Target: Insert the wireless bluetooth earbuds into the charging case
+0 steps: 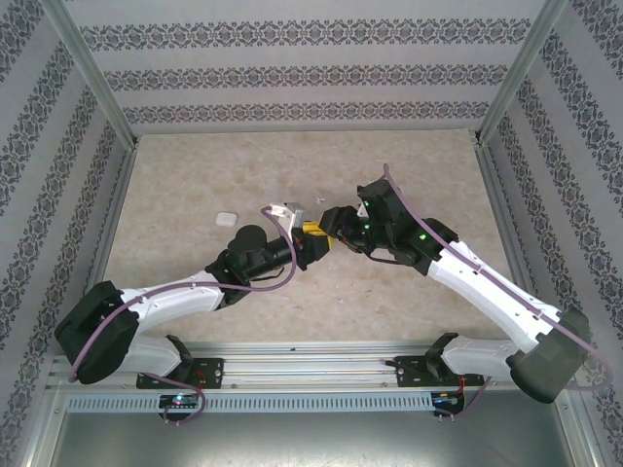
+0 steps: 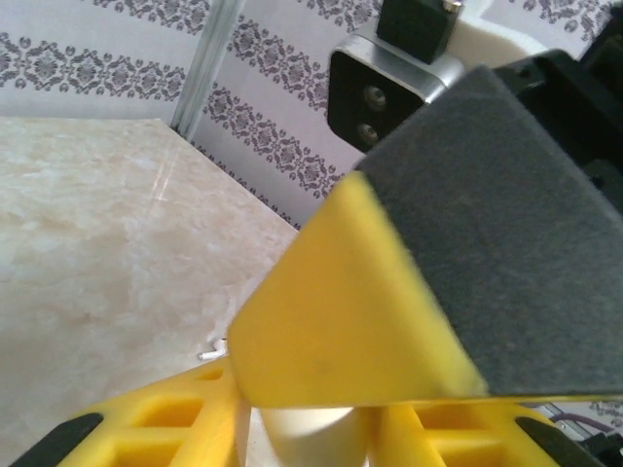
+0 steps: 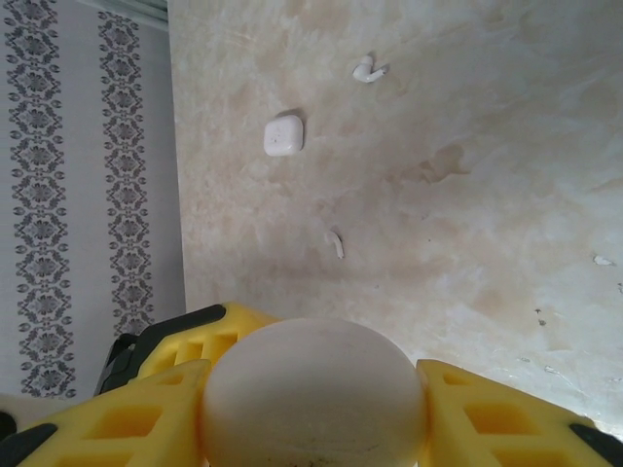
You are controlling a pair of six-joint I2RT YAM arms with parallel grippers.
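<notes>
The charging case (image 3: 283, 134) (image 1: 226, 218) is a small white rounded square lying flat on the marble table, beyond the left arm. One earbud (image 3: 368, 70) lies beyond it and another (image 3: 336, 243) nearer my right gripper. My right gripper (image 3: 316, 409) is shut on a round white disc (image 3: 313, 389), not the case. My left gripper (image 2: 307, 428) meets it at mid-table (image 1: 316, 233), its yellow fingers closely flanking that disc (image 2: 307, 433); whether they touch it is unclear.
The right gripper's yellow and grey finger (image 2: 409, 292) crosses just above the left jaws. Patterned walls and metal posts (image 1: 92, 88) enclose the table (image 1: 409, 165) on three sides. Both arms lean inward from the near rail.
</notes>
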